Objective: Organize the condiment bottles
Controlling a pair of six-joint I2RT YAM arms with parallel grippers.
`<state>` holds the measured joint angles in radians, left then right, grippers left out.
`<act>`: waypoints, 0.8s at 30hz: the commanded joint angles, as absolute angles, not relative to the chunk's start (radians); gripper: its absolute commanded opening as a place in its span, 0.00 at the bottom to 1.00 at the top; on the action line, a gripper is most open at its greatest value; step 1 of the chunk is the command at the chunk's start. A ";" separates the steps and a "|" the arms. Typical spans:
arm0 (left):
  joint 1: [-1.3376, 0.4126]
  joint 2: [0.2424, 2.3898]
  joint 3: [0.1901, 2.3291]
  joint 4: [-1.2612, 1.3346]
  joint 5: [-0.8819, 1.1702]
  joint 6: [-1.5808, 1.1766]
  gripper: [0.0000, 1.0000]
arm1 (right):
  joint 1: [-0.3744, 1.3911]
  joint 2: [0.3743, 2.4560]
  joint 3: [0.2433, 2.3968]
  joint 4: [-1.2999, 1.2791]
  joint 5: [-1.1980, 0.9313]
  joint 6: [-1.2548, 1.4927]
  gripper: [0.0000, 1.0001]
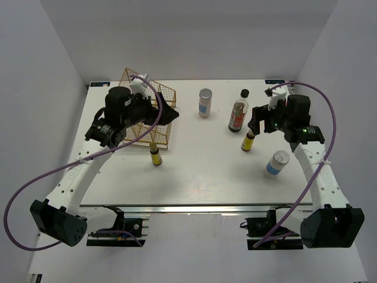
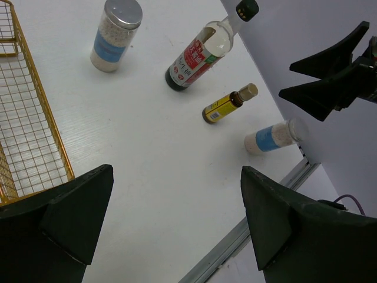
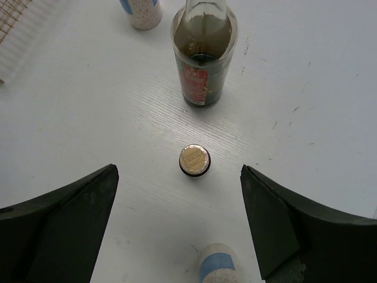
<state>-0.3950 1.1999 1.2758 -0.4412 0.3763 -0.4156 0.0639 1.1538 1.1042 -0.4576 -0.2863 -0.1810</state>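
Two tiny yellow bottles stand upright: one (image 1: 155,154) in front of the gold rack, one (image 1: 248,141) at centre right, whose cap shows in the right wrist view (image 3: 194,160). The tall dark-filled red-labelled bottle (image 1: 238,112) stands behind it, also in the right wrist view (image 3: 203,53). One white blue-labelled jar (image 1: 205,102) stands at the back middle, the other (image 1: 277,163) at the right front. My left gripper (image 1: 169,113) is open and empty beside the rack (image 2: 177,171). My right gripper (image 1: 257,122) is open and empty above the right yellow bottle (image 3: 179,170).
The gold wire rack (image 1: 147,112) stands at the back left, partly under my left arm; its mesh shows in the left wrist view (image 2: 29,118). The table's front edge rail (image 2: 259,218) runs near the right jar (image 2: 274,137).
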 commanded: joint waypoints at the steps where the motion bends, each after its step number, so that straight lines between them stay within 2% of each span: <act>1: -0.396 1.196 1.333 -0.428 0.354 -0.407 0.98 | 0.063 1.157 1.161 -0.463 -0.294 -0.202 0.89; 7: -0.397 1.213 1.345 -0.420 0.356 -0.405 0.98 | 0.063 1.163 1.241 -0.558 -0.495 -0.455 0.89; 14: -0.411 1.218 1.350 -0.417 0.341 -0.400 0.98 | 0.064 1.232 1.350 -0.641 -0.564 -0.449 0.89; 16: -0.426 1.227 1.359 -0.410 0.331 -0.399 0.94 | 0.064 1.229 1.348 -0.637 -0.581 -0.446 0.89; 21: -0.512 1.337 1.451 -0.413 0.284 -0.373 0.75 | 0.064 1.195 1.319 -0.552 -0.502 -0.281 0.89; 22: -0.523 1.360 1.471 -0.417 0.281 -0.370 0.69 | 0.064 1.186 1.310 -0.539 -0.491 -0.264 0.89; 23: -0.538 1.406 1.514 -0.419 0.282 -0.367 0.56 | 0.064 1.168 1.293 -0.528 -0.465 -0.229 0.88; 24: -0.546 1.431 1.538 -0.423 0.284 -0.362 0.50 | 0.063 1.160 1.286 -0.511 -0.457 -0.216 0.84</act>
<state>-0.5198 1.3785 1.4635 -0.4286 0.3035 -0.3874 0.0658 1.2118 1.3018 -0.5850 -0.4988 -0.3134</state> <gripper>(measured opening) 0.533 0.855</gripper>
